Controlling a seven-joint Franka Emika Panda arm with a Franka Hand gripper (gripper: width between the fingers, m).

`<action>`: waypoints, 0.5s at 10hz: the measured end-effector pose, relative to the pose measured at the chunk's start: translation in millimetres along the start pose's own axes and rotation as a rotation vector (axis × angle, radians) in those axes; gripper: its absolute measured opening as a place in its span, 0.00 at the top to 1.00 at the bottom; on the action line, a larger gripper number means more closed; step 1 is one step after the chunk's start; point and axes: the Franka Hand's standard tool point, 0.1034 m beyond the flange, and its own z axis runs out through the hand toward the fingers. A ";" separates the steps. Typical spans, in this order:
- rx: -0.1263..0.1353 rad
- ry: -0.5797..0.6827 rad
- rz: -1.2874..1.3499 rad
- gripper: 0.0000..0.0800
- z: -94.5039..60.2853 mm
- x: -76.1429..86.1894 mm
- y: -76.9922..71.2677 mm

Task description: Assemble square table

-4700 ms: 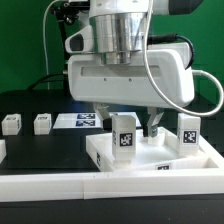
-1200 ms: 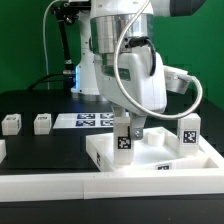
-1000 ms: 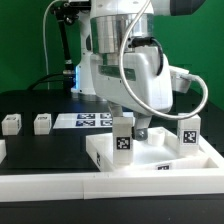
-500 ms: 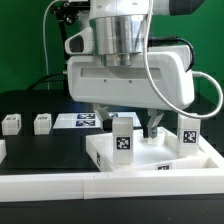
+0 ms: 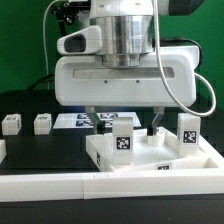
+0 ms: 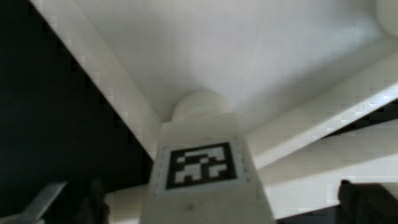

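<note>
The slab (image 5: pixel 150 158) of the square table lies flat on the black worktop (image 5: pixel 50 150), toward the exterior view's right and close to the front. A small tag (image 5: pixel 163 168) sits on its near edge. Two posts stand upright on it. The tagged leg post (image 5: pixel 123 140) rises near the slab's corner on the exterior view's left, its black-and-white tag facing the camera. The second leg post (image 5: pixel 188 133) stands at the slab's side on the exterior view's right, well apart from the first.

My jaws straddle the top of the tagged leg post (image 6: pixel 201 165), spread wide and holding nothing. In the wrist view my dark fingertips (image 6: pixel 43 200) show on either side of the post, clear of it, with the slab's white surface (image 6: pixel 267 50) spreading beyond it.

Farther out, on the exterior view's left, two loose leg posts (image 5: pixel 11 124) (image 5: pixel 42 122) rest on the worktop near each other but not touching. The marker board (image 5: pixel 80 121) lies flat between them and the slab, farther back, partly hidden by one of my fingers.
</note>
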 end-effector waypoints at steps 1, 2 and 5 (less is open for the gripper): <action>0.000 0.001 -0.035 0.19 0.0 0.3 0.7; -0.001 0.001 -0.035 0.35 0.1 0.1 0.8; -0.001 0.000 -0.033 0.64 0.3 -0.1 1.3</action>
